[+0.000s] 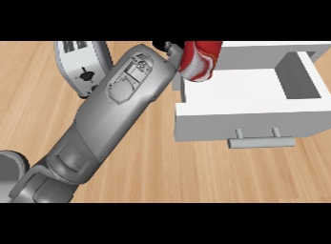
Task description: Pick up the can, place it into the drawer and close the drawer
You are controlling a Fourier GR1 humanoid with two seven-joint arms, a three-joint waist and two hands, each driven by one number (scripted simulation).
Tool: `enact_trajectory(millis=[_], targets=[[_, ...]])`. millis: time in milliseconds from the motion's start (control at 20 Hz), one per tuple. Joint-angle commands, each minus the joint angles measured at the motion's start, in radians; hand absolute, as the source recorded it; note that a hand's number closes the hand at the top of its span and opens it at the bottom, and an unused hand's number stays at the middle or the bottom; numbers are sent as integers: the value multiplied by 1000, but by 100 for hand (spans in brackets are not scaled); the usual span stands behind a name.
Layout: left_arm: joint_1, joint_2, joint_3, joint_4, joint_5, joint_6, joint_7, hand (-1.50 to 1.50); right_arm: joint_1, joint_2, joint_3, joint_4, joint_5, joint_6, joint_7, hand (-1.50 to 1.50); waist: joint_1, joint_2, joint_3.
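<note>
A grey forearm (111, 109) rises from about seven o'clock and runs diagonally toward twelve o'clock, filling much of the left-centre of the head view. Which arm this is cannot be told for certain; it enters from the lower left, so it reads as the left one. At its tip only a sliver of the black hand (169, 47) shows, pressed against the red-and-white can (198, 59). Whether the fingers are curled round the can or straight is hidden — I cannot tell.

The can sits at roughly one o'clock, tilted, overlapping the left wall of the open white drawer (256, 116) at its far corner. The drawer stands pulled out toward three o'clock, its grey handle (261, 141) facing the viewer.

Behind the forearm, at eleven o'clock, a white toaster (80, 64) lies partly covered on the wooden counter (196, 176). The other hand shows nowhere.
</note>
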Motion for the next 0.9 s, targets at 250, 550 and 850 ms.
enact_trajectory(millis=[250,550,850], targets=[[-167,0,-58,264,129,49,-87,150,-45,9,25,62,45,-5,-28,-150,-21,7,1],[-223,0,-91,361,176,39,-126,150,-15,23,47,23,43,7,-24,-150,-32,6,1],[-242,0,-140,430,244,52,-159,150,-102,-27,-13,99,-6,-7,-7,-150,-36,10,2]])
